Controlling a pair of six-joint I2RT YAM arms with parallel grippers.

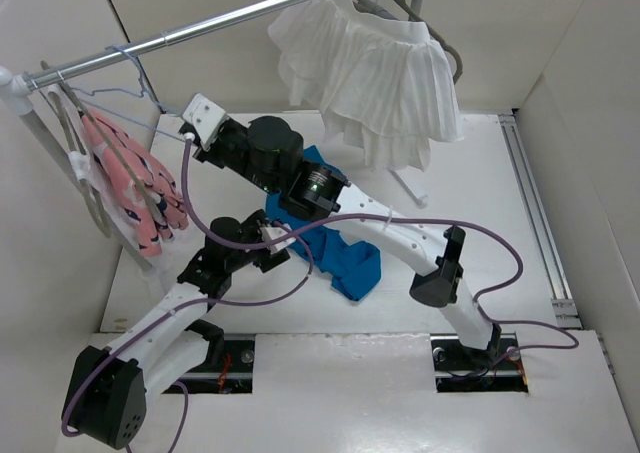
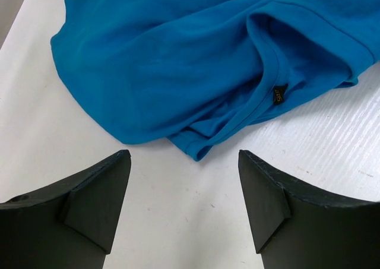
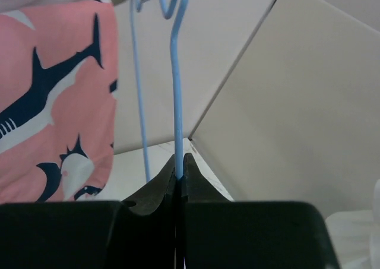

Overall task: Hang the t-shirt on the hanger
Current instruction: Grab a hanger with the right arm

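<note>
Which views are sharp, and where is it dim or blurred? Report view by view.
Top external: even, diffuse light, only soft shadows on the table, everything sharp. Left wrist: the t-shirt is crisp, while the left pincer is nearly black with little detail. Right wrist: the hanger is sharp where the right pincer clamps it, the pink garment beside it is slightly soft, and the pincer is dark.

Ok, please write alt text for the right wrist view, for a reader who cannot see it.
The right gripper is closed on a thin pale-blue hanger wire that rises straight up from its fingertips. At left hangs a pink garment printed with dark sharks; plain beige walls stand behind.
</note>
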